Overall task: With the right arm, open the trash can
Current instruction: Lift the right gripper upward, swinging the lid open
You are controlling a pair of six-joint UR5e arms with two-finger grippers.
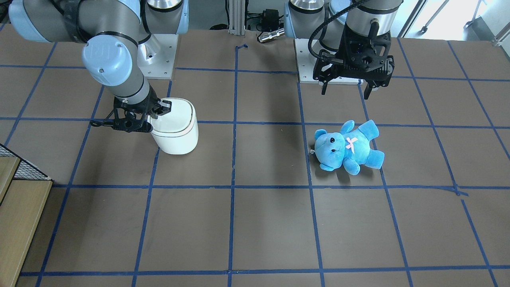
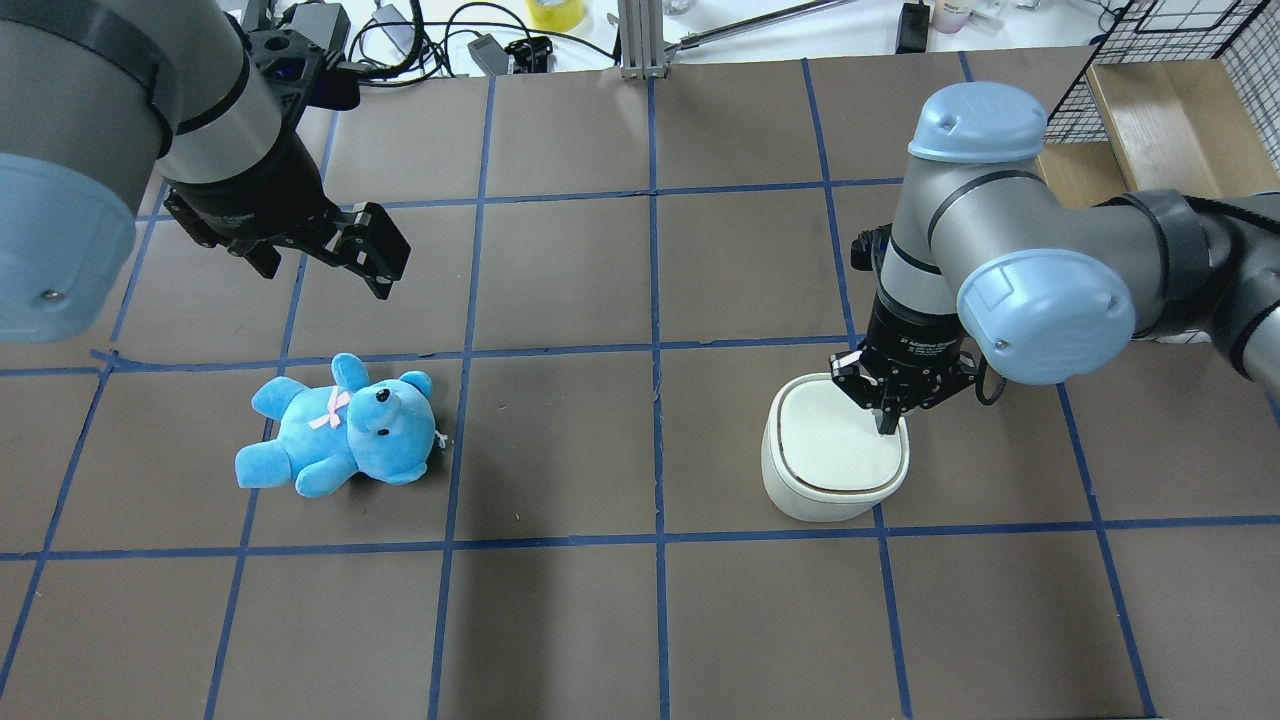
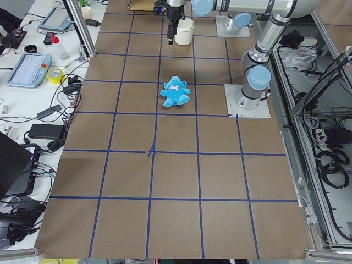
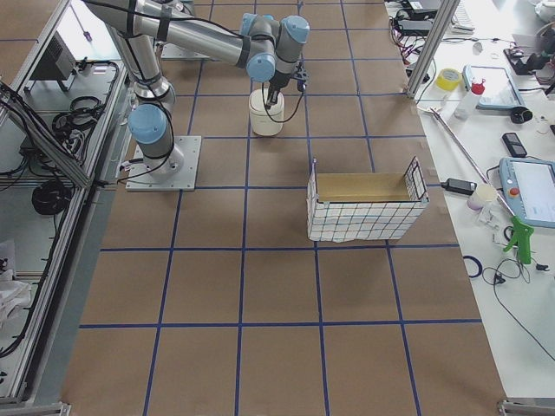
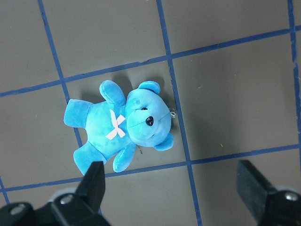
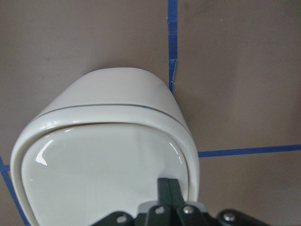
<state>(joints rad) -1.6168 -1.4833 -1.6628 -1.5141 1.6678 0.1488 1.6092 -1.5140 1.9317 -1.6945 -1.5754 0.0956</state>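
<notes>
The white trash can [image 2: 835, 460] stands on the brown table at the robot's right, its lid [image 6: 103, 165] lying flat and closed. My right gripper [image 2: 887, 425] points down at a slight tilt with its fingers shut together, tips on the lid near the edge closest to the arm; the front view [image 1: 156, 114] and the right wrist view [image 6: 169, 186] show the same. It holds nothing. My left gripper [image 2: 325, 262] is open and empty, hanging above the table behind the blue plush bear [image 2: 340, 425], which lies on its back and shows in the left wrist view [image 5: 122, 125].
A wire-mesh basket with a cardboard liner [image 2: 1150, 100] stands at the far right corner of the table, beyond the right arm. The arm bases [image 1: 159, 59] sit on plates at the robot's side. Blue tape lines grid the table.
</notes>
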